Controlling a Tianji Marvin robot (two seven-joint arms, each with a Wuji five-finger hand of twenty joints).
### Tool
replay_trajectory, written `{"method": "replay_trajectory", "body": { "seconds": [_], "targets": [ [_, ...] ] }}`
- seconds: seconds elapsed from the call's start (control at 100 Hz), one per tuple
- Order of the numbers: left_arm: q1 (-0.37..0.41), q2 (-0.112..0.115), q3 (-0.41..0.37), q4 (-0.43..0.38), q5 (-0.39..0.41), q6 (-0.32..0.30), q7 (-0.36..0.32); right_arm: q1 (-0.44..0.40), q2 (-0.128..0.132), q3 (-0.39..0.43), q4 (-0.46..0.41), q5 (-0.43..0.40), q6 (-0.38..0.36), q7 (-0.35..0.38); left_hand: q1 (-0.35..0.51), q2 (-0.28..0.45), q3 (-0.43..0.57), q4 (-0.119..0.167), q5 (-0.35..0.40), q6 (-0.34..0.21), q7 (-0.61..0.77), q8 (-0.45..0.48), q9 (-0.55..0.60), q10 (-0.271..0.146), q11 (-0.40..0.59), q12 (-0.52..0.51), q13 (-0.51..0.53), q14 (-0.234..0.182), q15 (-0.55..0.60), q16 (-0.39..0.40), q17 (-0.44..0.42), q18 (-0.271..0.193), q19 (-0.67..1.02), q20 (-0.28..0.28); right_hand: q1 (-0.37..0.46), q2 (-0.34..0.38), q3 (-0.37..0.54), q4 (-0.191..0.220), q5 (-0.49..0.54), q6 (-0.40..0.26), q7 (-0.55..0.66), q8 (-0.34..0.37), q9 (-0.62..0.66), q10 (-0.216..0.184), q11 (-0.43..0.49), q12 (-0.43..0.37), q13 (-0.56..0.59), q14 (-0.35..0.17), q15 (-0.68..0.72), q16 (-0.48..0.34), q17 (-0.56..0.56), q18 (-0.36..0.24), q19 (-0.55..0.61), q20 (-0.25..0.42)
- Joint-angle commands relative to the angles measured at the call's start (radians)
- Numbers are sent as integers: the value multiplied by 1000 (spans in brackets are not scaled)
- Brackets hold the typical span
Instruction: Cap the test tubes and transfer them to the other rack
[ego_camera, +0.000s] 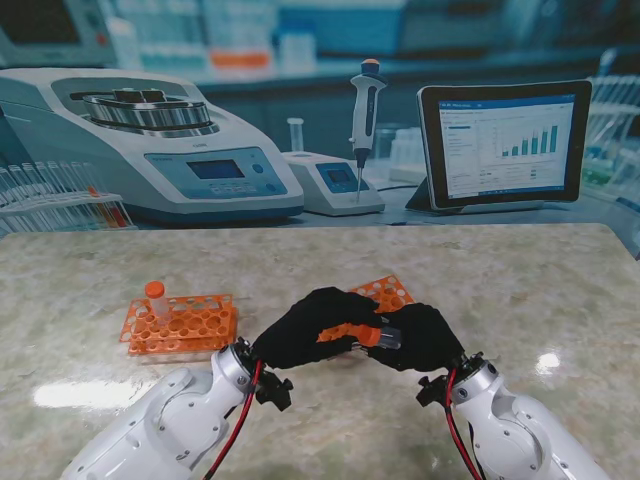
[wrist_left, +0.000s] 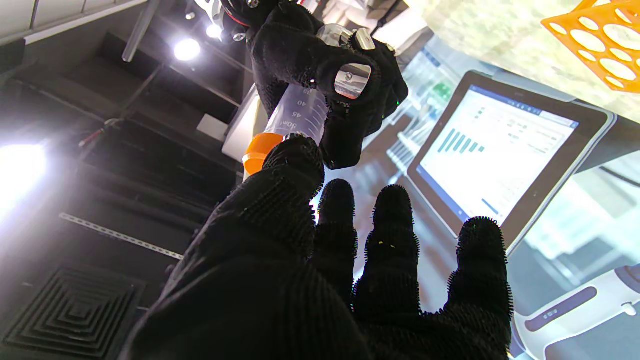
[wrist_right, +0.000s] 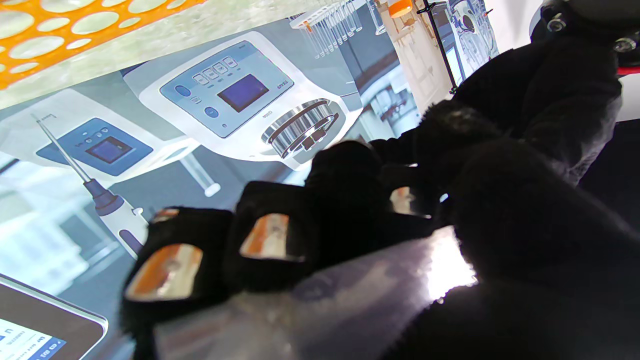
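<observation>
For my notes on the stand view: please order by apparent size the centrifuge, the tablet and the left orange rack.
1. centrifuge
2. tablet
3. left orange rack
The rack lies nearer to the camera, yet looks smallest.

A pale marbled worktop (ego_camera: 520, 300) fills the foreground. Along its far edge stand a large grey centrifuge (ego_camera: 150, 140) at left, a small white instrument (ego_camera: 335, 182) holding an upright pipette (ego_camera: 366, 105), and a tablet (ego_camera: 505, 142) showing bar charts at right.

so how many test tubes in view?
2. One capped tube stands in the left rack; one tube is held between both robot hands. Others may be hidden.
</observation>
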Motion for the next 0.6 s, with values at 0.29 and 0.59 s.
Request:
{"method": "replay_trajectory", "body": {
  "seconds": [0.29,0.59],
  "targets": [
    [9,9,-11,-20,-17,-8,-34,-5,-3,-4,-9,2,3,5,119,186,111,58,87,-104,124,20,-44,-23,-20,-25,-38,-5,-20,-19,-19,-4,-58,-1,29,36,1,-4,8,-88,54,27,42,7,-3,12,27,-67,174,61,76,-114,308,46],
    [12,15,-21,-27,-27,-14,-57,-5,-3,-4,-9,4,3,8,55,158,-68,83,55,-77,70,-8,-62,-18,-30,-28,-50,4,-26,-23,-24,-1,-79,10,29,36,-1,-5,8,-89,53,27,41,7,-4,12,27,-67,174,61,76,-114,308,46]
  ]
}}
